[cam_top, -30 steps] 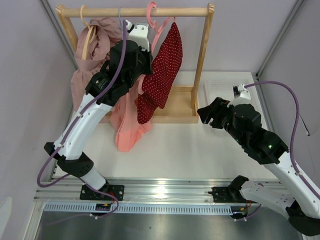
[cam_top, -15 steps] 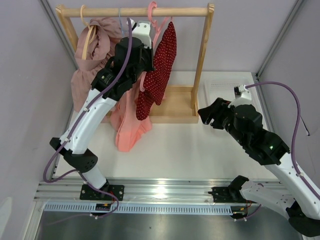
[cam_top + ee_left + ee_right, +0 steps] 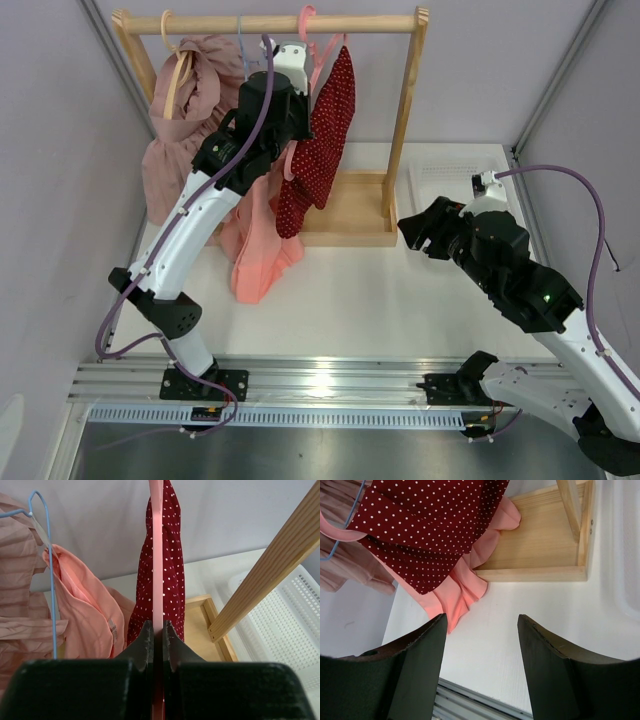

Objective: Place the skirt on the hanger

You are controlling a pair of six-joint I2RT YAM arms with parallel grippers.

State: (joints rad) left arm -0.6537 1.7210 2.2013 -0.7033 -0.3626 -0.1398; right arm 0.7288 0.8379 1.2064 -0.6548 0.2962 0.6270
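Observation:
The dark red polka-dot skirt (image 3: pixel 325 140) hangs on the pink hanger (image 3: pixel 318 60), whose hook is over the wooden rail (image 3: pixel 270 22). My left gripper (image 3: pixel 288 150) is shut on the hanger's pink bar (image 3: pixel 156 555), with the skirt (image 3: pixel 167 580) draped just beyond it. In the right wrist view the skirt (image 3: pixel 425 525) hangs above the rack base. My right gripper (image 3: pixel 420 232) is open and empty, high over the table to the right of the rack; its fingertips (image 3: pixel 422 645) frame bare table.
A salmon-pink garment (image 3: pixel 255 250) on a pale blue wire hanger (image 3: pixel 47 555) and a mauve ruffled garment (image 3: pixel 180 110) on a wooden hanger hang left of the skirt. The rack's right post (image 3: pixel 405 110) and base (image 3: pixel 350 215) stand nearby. A white basket (image 3: pixel 450 180) sits at the right.
My left gripper has sunk slightly and moved right with the hanger, its hook still over the rail; the skirt hangs much as before. The right arm has barely moved.

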